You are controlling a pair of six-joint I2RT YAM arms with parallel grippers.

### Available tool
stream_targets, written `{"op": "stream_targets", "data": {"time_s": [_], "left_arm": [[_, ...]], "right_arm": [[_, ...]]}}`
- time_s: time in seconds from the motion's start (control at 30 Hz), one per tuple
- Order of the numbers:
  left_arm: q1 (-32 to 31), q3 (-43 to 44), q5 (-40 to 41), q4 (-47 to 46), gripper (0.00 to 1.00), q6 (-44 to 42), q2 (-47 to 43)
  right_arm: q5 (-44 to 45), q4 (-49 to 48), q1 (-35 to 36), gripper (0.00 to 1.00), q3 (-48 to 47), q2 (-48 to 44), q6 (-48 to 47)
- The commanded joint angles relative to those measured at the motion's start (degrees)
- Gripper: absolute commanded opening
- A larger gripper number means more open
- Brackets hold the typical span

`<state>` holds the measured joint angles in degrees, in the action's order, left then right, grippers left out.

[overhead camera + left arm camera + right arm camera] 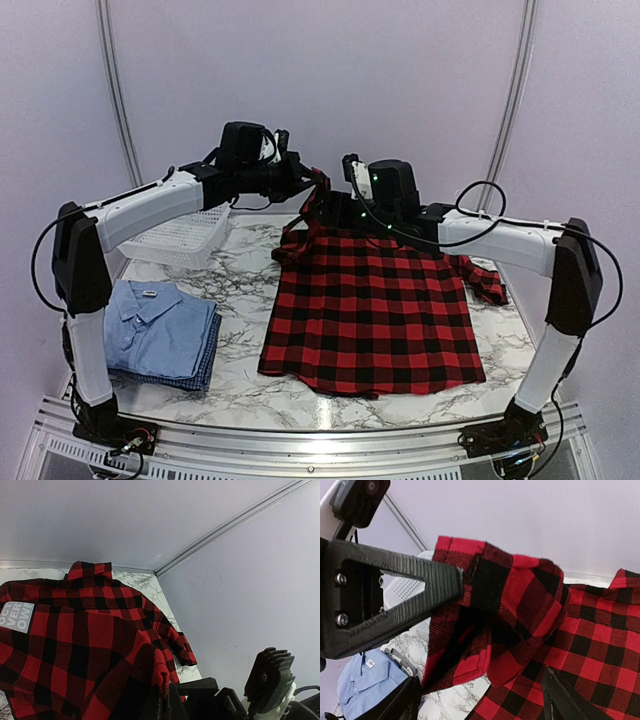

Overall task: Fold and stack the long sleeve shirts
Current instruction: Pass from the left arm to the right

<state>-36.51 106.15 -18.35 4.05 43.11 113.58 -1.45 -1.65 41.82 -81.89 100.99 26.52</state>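
Top external view: the red-and-black plaid shirt (372, 312) lies spread across the middle of the marble bench (245, 285), with its hem toward 6 o'clock. The left claw (306, 183) is clenched on a bunched fold of that shirt at about 12 o'clock, holding the fold up off the bench. The right claw (480, 680) hovers just beside it, fingers spread wide and gripping nothing, with plaid cloth beneath. A white lettered patch (16, 616) shows on the shirt in the left wrist view. At 8 o'clock the folded light blue shirt (150, 318) rests on the blue checked shirt (203, 368). The white mesh basket (188, 238) sits at 10 o'clock.
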Motion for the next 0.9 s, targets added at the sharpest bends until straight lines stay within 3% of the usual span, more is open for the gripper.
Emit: {"op": "stream_targets", "data": {"time_s": [0.0, 0.33, 0.8, 0.87], "left_arm": [[-0.8, 0.6, 1.0, -2.1, 0.00, 1.2, 1.9], [-2.0, 1.0, 2.0, -2.1, 0.00, 1.5, 2.9], [-3.3, 1.0, 2.2, -1.9, 0.00, 1.2, 3.0], [-3.4, 0.7, 2.3, -1.7, 0.00, 1.0, 3.0]], "right_arm": [[-2.0, -1.6, -0.3, 0.79, -2.8, 0.5, 1.6], [0.9, 2.9, -0.9, 0.77, -5.7, 2.2, 1.9], [3.7, 5.7, -2.6, 0.39, -8.9, 6.2, 2.7], [3.8, 6.1, -2.6, 0.26, -9.7, 6.7, 2.4]]}}
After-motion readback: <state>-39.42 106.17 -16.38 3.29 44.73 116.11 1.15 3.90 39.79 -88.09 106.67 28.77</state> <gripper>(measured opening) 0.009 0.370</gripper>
